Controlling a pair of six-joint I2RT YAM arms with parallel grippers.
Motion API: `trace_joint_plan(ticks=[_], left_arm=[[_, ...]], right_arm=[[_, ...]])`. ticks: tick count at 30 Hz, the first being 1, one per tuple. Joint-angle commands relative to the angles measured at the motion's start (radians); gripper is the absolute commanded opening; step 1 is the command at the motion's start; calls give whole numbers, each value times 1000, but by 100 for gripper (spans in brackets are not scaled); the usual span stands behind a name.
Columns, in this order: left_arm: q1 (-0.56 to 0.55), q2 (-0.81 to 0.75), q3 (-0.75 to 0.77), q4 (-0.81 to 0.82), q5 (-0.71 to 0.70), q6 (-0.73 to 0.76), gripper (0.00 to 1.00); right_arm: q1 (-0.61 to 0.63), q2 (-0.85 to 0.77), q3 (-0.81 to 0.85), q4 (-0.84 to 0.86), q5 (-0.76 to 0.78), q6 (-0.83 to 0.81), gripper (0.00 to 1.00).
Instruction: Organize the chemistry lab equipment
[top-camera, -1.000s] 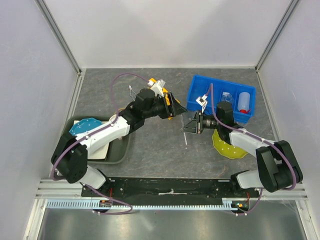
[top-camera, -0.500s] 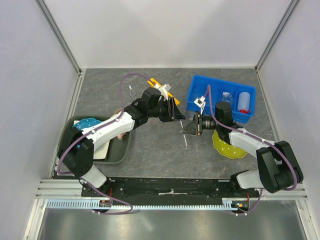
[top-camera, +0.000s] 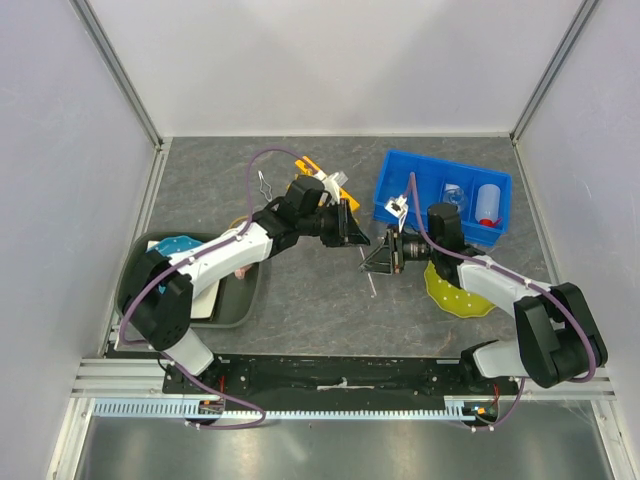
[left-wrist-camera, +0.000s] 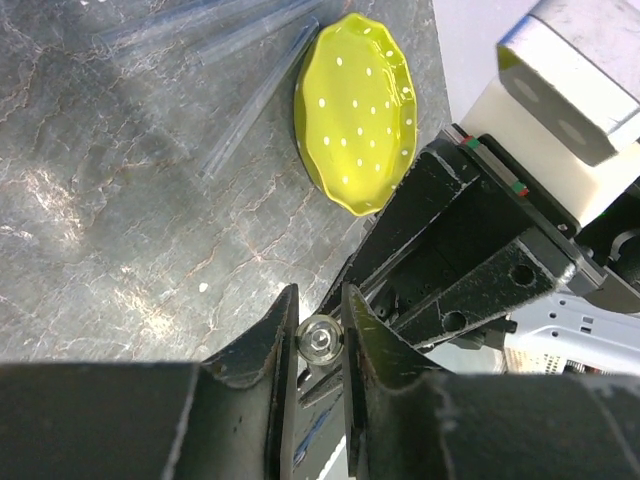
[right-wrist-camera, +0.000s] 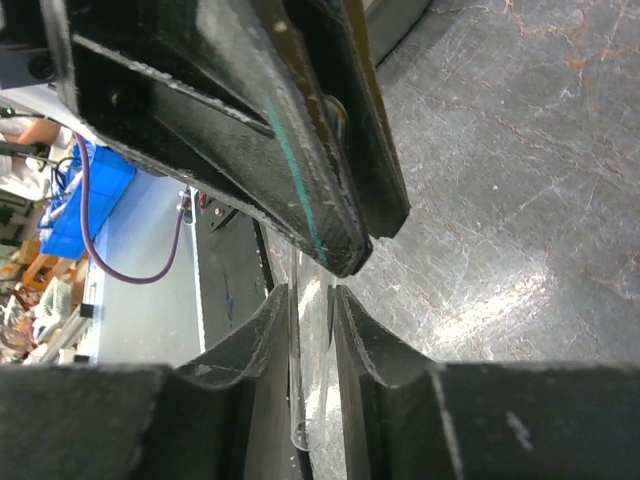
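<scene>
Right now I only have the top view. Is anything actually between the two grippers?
Observer: Yes. The right wrist view shows a clear tube pinched in the right gripper.
Operator: Does the left one have it too?
Observer: The left wrist view shows the tube's round open end between the fingers of the left gripper, both against the glass.
Operator: Anything underneath?
Observer: Several loose tubes lie flat on the table beside the yellow plate.

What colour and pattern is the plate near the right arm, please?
Yellow-green plate with white dots; clearest in the left wrist view.
</scene>
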Motion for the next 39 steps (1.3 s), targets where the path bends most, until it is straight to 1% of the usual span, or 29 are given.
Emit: trace_joint_plan(ticks=[1,2,4,5,6,8,9,13,14,15,18,22,26,28,29,33,34,39], left_arm=[[19,-80,-24,21,25,26,12],[30,-96,-50,20,17,28,12],[48,-152,-79,15,-2,32,11],[76,-172,-108,7,-6,35,11],[94,-197,-122,-3,-24,46,11],[148,-263,-147,-31,-51,67,11],[165,-281,-147,-81,-99,107,11],[262,-335,-110,-204,-242,216,11],[303,-340,-95,-212,-265,235,11],[323,-346,-86,-220,-311,262,11],[398,-325,-44,-211,-386,310,11],[496,-253,27,-120,-385,333,11],[530,-141,130,-56,-382,356,11],[535,-75,179,-16,-371,377,11],[535,-53,187,47,-365,386,11],[536,54,261,136,-359,413,11],[536,80,297,145,-361,413,11],[536,197,384,181,-373,419,11]], right_arm=[[8,-37,62,-50,-43,-148,35],[8,-45,71,-72,-53,-181,47],[5,-51,113,-210,-85,-296,58],[7,-62,129,-267,-95,-436,70],[-3,-65,168,-400,-100,-500,77],[-22,-76,200,-491,-102,-612,84],[-48,-80,212,-522,-106,-617,85],[-121,-111,212,-524,-120,-617,88],[-127,-122,212,-524,-120,-618,88],[-139,-126,211,-524,-119,-620,89],[-153,-134,211,-524,-109,-623,89],[-156,-137,211,-527,-94,-631,90],[-161,-137,209,-528,-88,-635,90],[-164,-137,211,-530,-85,-638,90],[-165,-139,211,-534,-85,-641,90],[-168,-142,209,-541,-79,-657,90],[-170,-140,211,-542,-76,-660,90],[-173,-131,212,-551,-66,-672,90]])
